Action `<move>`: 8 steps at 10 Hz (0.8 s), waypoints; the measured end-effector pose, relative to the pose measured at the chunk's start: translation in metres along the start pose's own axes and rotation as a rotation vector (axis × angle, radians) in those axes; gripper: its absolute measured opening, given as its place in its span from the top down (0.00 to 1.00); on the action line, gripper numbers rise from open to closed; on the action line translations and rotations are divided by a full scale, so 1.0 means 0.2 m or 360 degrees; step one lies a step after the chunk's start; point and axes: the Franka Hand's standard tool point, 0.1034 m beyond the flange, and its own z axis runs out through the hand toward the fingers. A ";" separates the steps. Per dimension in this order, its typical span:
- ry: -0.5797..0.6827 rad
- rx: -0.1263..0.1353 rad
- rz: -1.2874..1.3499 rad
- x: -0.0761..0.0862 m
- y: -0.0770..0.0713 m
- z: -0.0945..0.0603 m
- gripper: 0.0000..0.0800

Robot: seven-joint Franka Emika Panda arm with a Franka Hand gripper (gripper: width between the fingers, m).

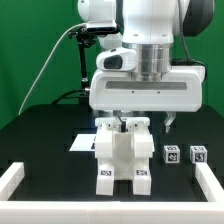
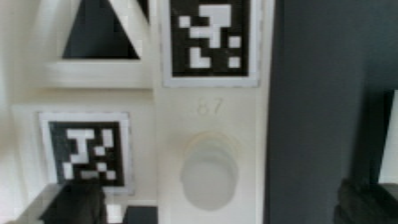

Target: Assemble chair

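Note:
The chair [image 1: 122, 156] stands as a chunky white block assembly with tag markers in the middle of the black table. My gripper [image 1: 125, 124] is right above it, fingertips down at its top. In the wrist view a white chair part [image 2: 205, 120] with two tags and an oval recess fills the frame. It lies between my gripper's [image 2: 228, 205] fingers. One dark finger [image 2: 80, 203] is close beside the part. The other finger [image 2: 377, 200] stands off it across a dark gap. The jaws look open around the part. Two small white tagged pieces [image 1: 171, 155] [image 1: 197, 154] sit on the exterior view's right.
The marker board [image 1: 82, 143] lies flat on the exterior view's left of the chair. A low white border rail [image 1: 12, 178] runs along the table's edges, with another stretch on the right [image 1: 206, 186]. A green backdrop stands behind.

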 end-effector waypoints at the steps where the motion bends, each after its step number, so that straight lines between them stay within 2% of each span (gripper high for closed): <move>1: 0.0000 0.0000 0.0000 0.00 0.00 0.00 0.19; 3: -0.0018 0.0003 0.0018 -0.01 -0.01 -0.01 0.19; 5: -0.0067 0.0033 0.0074 -0.03 -0.09 -0.16 0.19; 6: -0.0071 0.0047 0.0092 -0.07 -0.16 -0.23 0.19; 7: -0.0082 0.0070 0.0108 -0.11 -0.25 -0.34 0.19; 8: -0.0079 0.0076 0.0121 -0.13 -0.31 -0.40 0.19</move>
